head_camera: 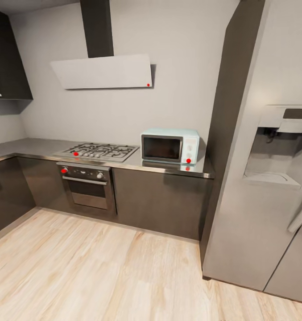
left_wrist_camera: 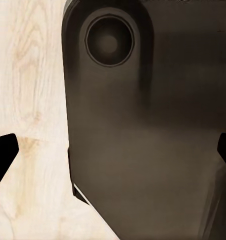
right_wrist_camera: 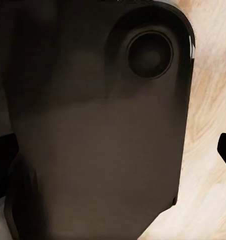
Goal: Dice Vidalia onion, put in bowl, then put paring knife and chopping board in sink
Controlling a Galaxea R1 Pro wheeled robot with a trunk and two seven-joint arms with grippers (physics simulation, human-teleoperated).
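Two grippers hang with fingers spread and nothing between them: the left gripper (left_wrist_camera: 113, 150) and the right gripper (right_wrist_camera: 113, 150) both look down past the robot's dark base (left_wrist_camera: 143, 125) at the pale wooden floor (head_camera: 101, 276); ahead stand the gas hob (head_camera: 99, 151), the oven (head_camera: 86, 187), a microwave (head_camera: 170, 146) and a tall fridge (head_camera: 262, 178); no onion, board, knife, bowl or sink can be seen from here, so they probably lie elsewhere in the kitchen; the risk, I judge, is driving on toward this wrong worktop, or clipping the fridge corner while turning.
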